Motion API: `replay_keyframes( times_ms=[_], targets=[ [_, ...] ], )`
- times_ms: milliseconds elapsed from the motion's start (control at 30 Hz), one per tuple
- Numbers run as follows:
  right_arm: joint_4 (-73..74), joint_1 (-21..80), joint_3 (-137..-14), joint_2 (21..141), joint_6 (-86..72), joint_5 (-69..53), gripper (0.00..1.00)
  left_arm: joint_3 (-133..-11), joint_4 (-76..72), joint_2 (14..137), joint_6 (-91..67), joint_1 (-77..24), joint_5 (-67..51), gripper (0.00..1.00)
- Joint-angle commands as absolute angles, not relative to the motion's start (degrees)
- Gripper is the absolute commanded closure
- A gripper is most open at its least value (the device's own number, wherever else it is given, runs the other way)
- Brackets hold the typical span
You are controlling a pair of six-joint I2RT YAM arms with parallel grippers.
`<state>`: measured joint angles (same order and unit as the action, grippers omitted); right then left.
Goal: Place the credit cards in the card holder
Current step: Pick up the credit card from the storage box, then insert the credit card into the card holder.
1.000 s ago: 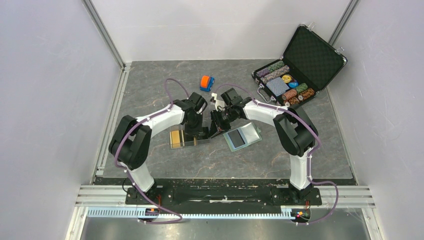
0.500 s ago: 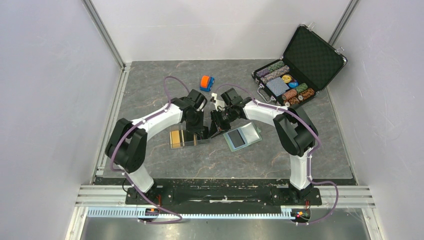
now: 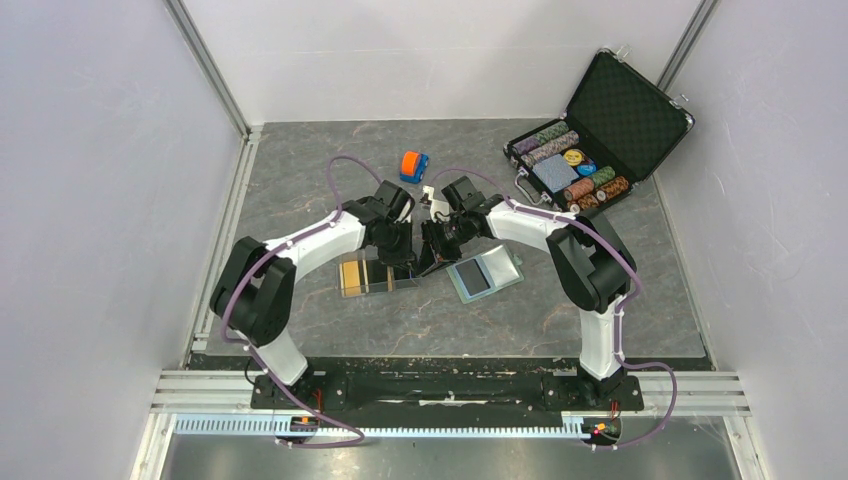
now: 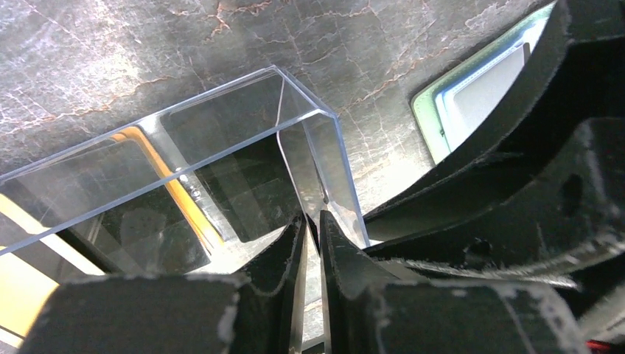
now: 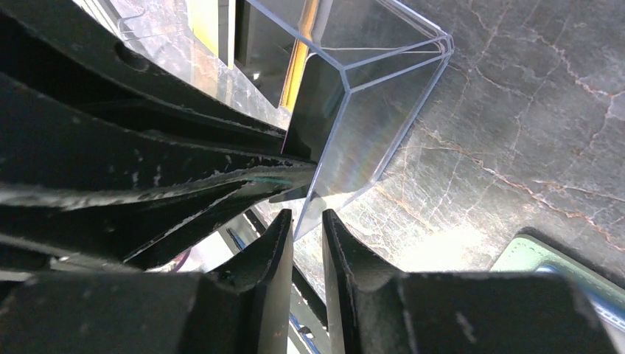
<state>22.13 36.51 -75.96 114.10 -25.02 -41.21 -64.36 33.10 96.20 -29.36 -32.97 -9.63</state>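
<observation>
A clear tray [image 3: 378, 284] holds the credit cards: orange-gold ones [image 3: 352, 277] lie flat, and a glossy black card [image 5: 313, 103] stands on edge against its end wall. My left gripper [image 3: 407, 264] [image 4: 313, 218] is open just a crack, its tips on either side of that black card's [image 4: 298, 173] edge. My right gripper [image 3: 428, 257] [image 5: 307, 215] meets it from the right, slightly open at the tray's corner. The card holder [image 3: 483, 273] lies open on the table just right of both grippers, pale blue inside, with its green edge [image 5: 542, 258] showing.
An orange-and-blue toy car [image 3: 414, 165] sits behind the grippers. An open black chip case [image 3: 590, 135] stands at the back right. Both arms meet close together over the table's middle. White walls close in the left, back and right sides.
My left jaws were fully shut and have parted slightly; the left gripper shifted a little back and right. The right arm and the tray have not moved.
</observation>
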Motion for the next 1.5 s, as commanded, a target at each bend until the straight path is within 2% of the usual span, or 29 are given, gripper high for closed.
replay_keyframes(
  times_ms=[0, 100, 200, 333, 467, 567, 633, 733, 900, 1033, 1233, 1367, 1467],
  targets=[
    [21.4, 37.3, -77.1, 114.8, -24.3, -40.6, 0.79, -64.0, 31.2, 96.9, -30.9, -32.8, -10.5, 0.86],
    [21.4, 37.3, -77.1, 114.8, -24.3, -40.6, 0.79, -64.0, 31.8, 97.0, -30.8, -32.7, -10.1, 0.97],
    [21.4, 37.2, -77.5, 114.3, -23.8, -40.5, 0.76, -64.0, 32.2, 95.4, -30.6, -32.3, -9.9, 0.98],
    [21.1, 36.5, -77.6, 111.3, -22.8, -38.4, 0.47, -63.7, 32.4, 89.7, -31.2, -31.4, -9.3, 0.98],
    [18.0, 34.6, -75.3, 106.3, -23.4, -38.1, 0.25, -62.4, 32.1, 82.0, -32.3, -29.9, -10.2, 0.98],
    [12.8, 32.3, -70.9, 101.7, -25.7, -40.0, 0.16, -60.5, 30.9, 76.9, -33.5, -28.2, -13.1, 0.98],
    [8.4, 30.4, -67.7, 98.9, -27.8, -42.6, 0.14, -58.6, 28.6, 74.1, -34.6, -27.1, -16.6, 0.98],
    [-0.3, 27.3, -62.6, 95.5, -32.9, -48.7, 0.14, -54.7, 21.1, 70.6, -38.5, -25.6, -24.4, 0.98],
    [-20.6, 24.5, -56.2, 93.7, -45.7, -58.8, 0.27, -47.6, 2.4, 68.0, -45.9, -24.9, -35.7, 0.98],
    [-36.1, 24.5, -52.4, 93.3, -56.0, -61.9, 0.30, -43.7, -11.2, 68.4, -52.6, -25.0, -39.3, 0.98],
    [-61.0, 24.6, -47.1, 95.3, -74.4, -63.2, 0.39, -42.9, -15.4, 69.0, -55.0, -24.9, -40.0, 0.98],
    [-58.9, 24.6, -46.5, 95.3, -73.2, -62.9, 0.43, -42.9, -15.4, 69.0, -55.0, -24.9, -39.7, 0.98],
    [-36.8, 24.4, -50.2, 93.4, -56.4, -60.7, 0.43, -42.9, -14.5, 68.5, -54.6, -24.9, -38.7, 0.98]
  ],
)
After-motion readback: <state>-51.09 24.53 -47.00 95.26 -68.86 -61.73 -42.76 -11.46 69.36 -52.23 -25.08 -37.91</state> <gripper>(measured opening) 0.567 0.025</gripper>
